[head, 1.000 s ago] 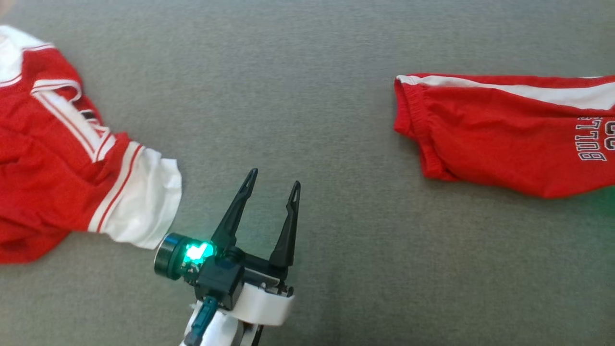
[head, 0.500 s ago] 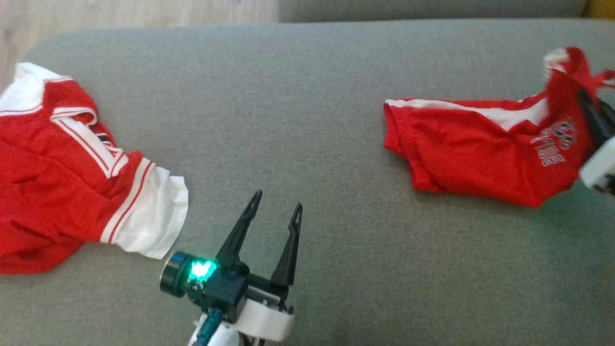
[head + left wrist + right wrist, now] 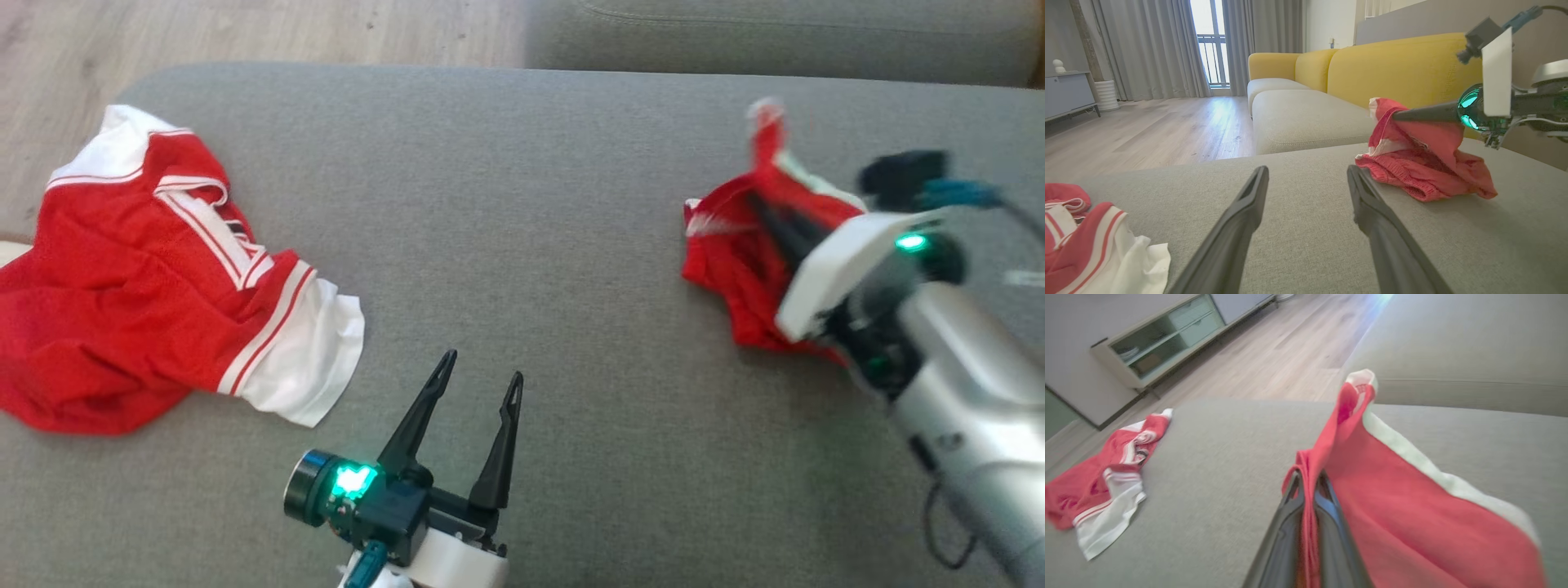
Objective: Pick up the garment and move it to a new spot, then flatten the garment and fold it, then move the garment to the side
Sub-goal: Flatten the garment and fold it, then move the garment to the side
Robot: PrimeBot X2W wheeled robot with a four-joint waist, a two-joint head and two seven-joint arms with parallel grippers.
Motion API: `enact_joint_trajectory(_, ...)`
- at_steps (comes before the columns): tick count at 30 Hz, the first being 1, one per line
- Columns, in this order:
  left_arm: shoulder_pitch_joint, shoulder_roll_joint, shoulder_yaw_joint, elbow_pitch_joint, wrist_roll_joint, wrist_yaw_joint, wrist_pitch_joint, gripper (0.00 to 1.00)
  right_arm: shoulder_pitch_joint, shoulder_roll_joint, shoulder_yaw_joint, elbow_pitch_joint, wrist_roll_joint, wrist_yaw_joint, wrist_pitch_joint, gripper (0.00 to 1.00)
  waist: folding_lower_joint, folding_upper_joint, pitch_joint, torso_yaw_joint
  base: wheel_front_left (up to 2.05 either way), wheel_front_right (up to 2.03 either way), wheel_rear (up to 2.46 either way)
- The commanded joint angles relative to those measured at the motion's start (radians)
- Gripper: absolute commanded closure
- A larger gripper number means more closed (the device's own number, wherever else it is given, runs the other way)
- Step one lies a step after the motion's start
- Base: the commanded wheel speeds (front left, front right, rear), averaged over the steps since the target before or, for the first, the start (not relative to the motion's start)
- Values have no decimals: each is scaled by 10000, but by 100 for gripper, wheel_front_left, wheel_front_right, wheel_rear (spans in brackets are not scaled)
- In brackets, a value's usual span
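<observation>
The garment (image 3: 727, 261) is a pair of red shorts with a white side stripe, bunched at the right of the grey cushion (image 3: 531, 204). My right gripper (image 3: 755, 200) is shut on a fold of its edge and holds that part raised, while the rest drags on the cushion. The right wrist view shows the red cloth (image 3: 1404, 498) pinched between the closed fingers (image 3: 1327, 522). The left wrist view has the shorts (image 3: 1429, 163) hanging from the right gripper (image 3: 1396, 115). My left gripper (image 3: 482, 366) stands open and empty over bare cushion near the front edge, well left of the shorts.
A red and white jersey (image 3: 147, 286) lies crumpled at the cushion's left end. Wooden floor (image 3: 245, 33) lies beyond the far left edge. A yellow sofa (image 3: 1392, 69) stands behind, and a low cabinet (image 3: 1167, 330) stands across the room.
The head camera has tilted up. My right arm has come into view, lifting one end of the shorts and bunching them leftward from their flat spread. The left gripper has stayed open in place.
</observation>
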Motion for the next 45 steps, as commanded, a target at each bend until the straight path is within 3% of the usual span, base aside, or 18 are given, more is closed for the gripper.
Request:
enact_joint_trajectory(1,-250,-114,192,-253,-68,16,-93,0,-202,108,117,-271,-15,-7,72,0,1,-1,12,64,0,0,0)
enact_joint_trajectory(5,-243,-130,215,-218,-104,46,-93,0,-12,256,334,-767,143,-7,66,0,1,-1,-23,153,0,0,0)
enact_joint_trajectory(9,-116,-138,319,-238,-151,105,-93,0,391,-269,68,-1805,154,-7,-430,0,1,-1,-167,99,0,0,0)
enact_joint_trajectory(14,124,-144,565,-453,-152,277,-93,0,1328,-1281,-1088,-2792,-268,-7,-1414,0,1,-1,-404,-140,0,0,0)
enact_joint_trajectory(19,439,-150,991,-652,-275,543,-93,0,2476,-1584,-2188,-3391,-743,-7,-2794,0,1,-1,-768,-533,0,0,0)
enact_joint_trajectory(25,998,-129,1623,-871,-394,908,-93,0,3894,-1089,-2783,-3498,-1518,-7,-3702,0,1,-1,-1423,-1058,0,0,0)
enact_joint_trajectory(32,1528,-4,2015,-1002,-316,1002,-93,0,5517,-228,-3575,-3639,-3026,-7,-3784,0,1,-1,-1882,-1310,0,0,0)
enact_joint_trajectory(40,2528,-7,2413,-1210,-91,1177,-93,0,7187,1350,-4911,-4347,-4701,-7,-3788,0,1,-1,-2161,-1514,0,0,0)
enact_joint_trajectory(45,2751,-12,2563,-1254,162,1184,-93,0,7487,1707,-4820,-4776,-5210,-7,-3789,0,1,-1,-2193,-1600,0,0,0)
